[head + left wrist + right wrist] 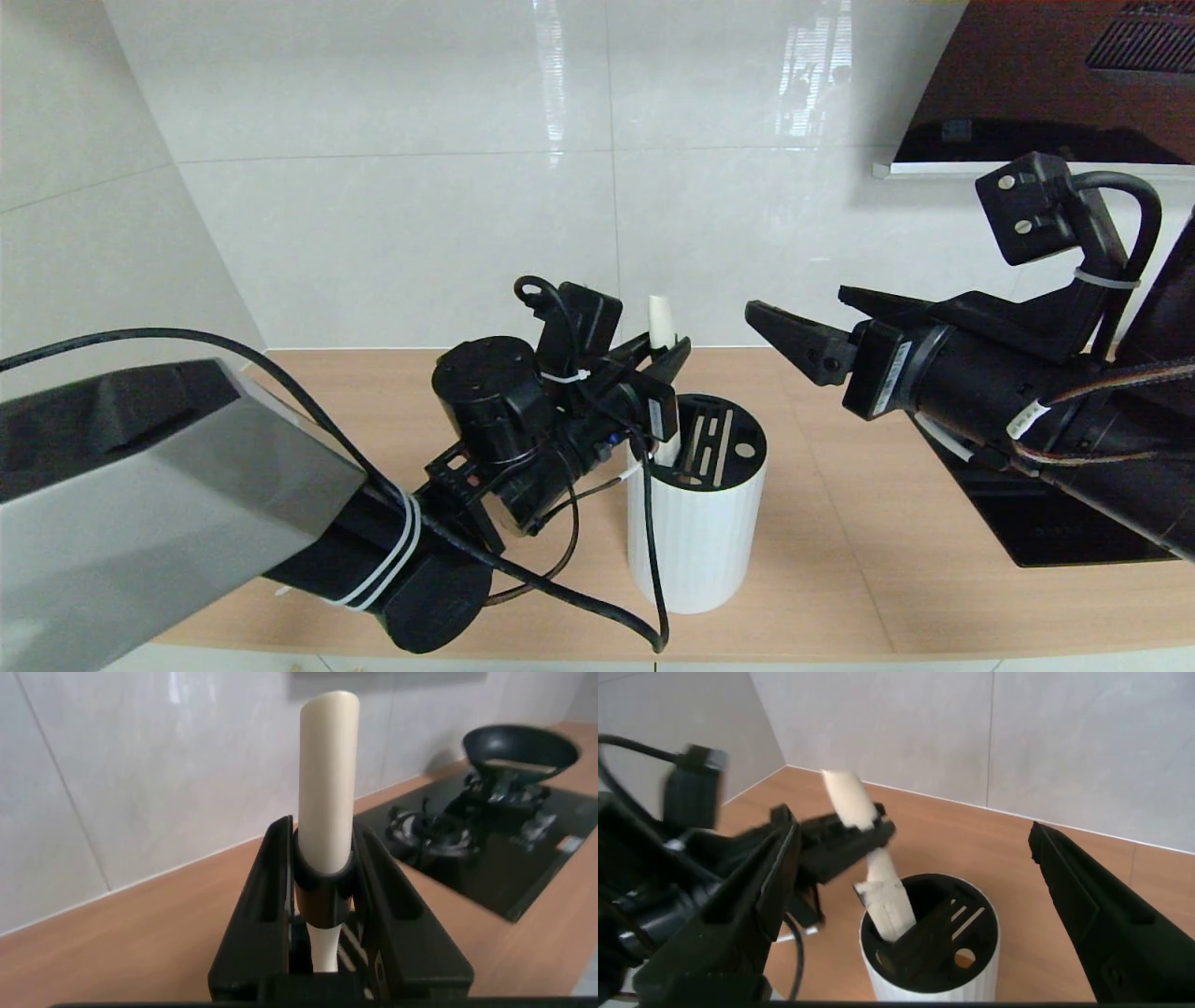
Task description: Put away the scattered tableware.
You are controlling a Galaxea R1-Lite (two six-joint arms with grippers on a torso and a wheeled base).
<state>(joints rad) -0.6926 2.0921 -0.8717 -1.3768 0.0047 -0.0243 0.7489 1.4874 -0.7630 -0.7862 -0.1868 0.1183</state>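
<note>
Starting at your left, the left hand [667,359] is clamped around the cream-handled utensil [661,317], gripping it partway down so the rounded end stands free above the fingers. I'd judge that grip is meant to let you steer the lower end straight down. The lower end is already inside the white slotted holder [695,523], which stands on the counter [822,569] directly below that hand. The utensil leans a little, so it looks part-seated, not yet dropped home. Further right, the right hand [796,301] hangs above the counter with its fingers spread and nothing between them, probably kept apart from the holder to leave the insertion room. Past it lies the black cooktop [1046,523]. The left wrist view gives you the grip itself, both pads squeezing the handle [327,784], and a dark pan [519,751] on the burners. The right wrist view shows the utensil's pale lower part [878,896] entering the holder's top [990,971].
</note>
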